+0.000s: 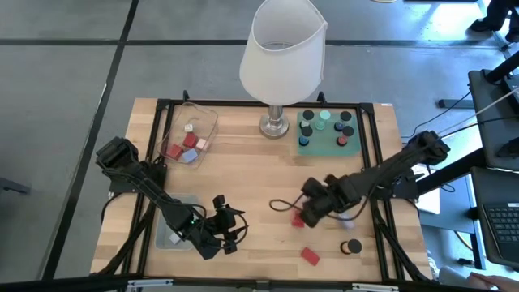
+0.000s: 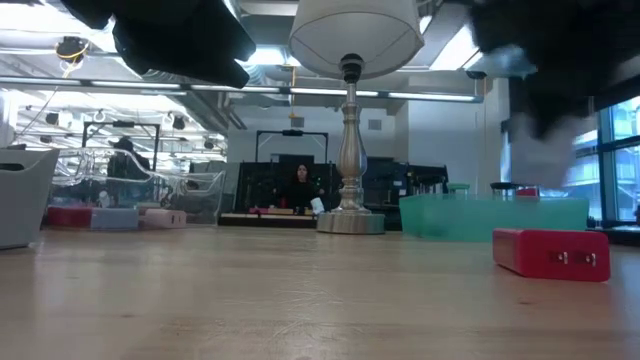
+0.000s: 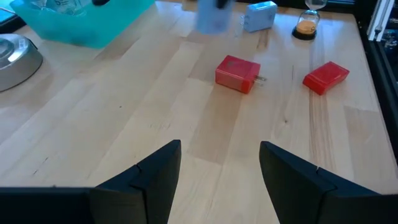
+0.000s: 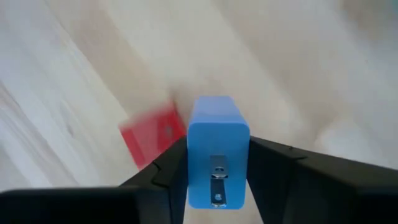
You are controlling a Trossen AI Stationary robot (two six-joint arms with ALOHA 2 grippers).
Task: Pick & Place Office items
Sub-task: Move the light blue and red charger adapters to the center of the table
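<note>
My right gripper (image 1: 310,208) is shut on a blue block (image 4: 217,155) with two metal prongs, over the table's right middle. A red block (image 4: 152,140) lies on the table below it and also shows in the high view (image 1: 298,219). A second red block (image 1: 310,255) and a small hourglass with black ends (image 1: 350,246) lie nearer the front edge. My left gripper (image 3: 221,149) is open and empty above the wood near the front centre (image 1: 229,235). From it I see both red blocks (image 3: 237,73) (image 3: 326,76) and a pale blue block (image 3: 260,15) beyond them. My right gripper pinches the blue block by its two long sides (image 4: 194,168), one finger on each side. The fingers come from above, pointing down. The block's pronged end face (image 4: 216,180) is turned toward the wrist camera. The block is lifted clear of the table.
A white-shaded lamp (image 1: 280,57) stands at the far centre. A teal bin (image 1: 326,130) with round-topped items lies to its right. A clear tray (image 1: 190,134) with several blocks is at the far left. A grey-blue bin (image 1: 174,223) sits beside my left arm.
</note>
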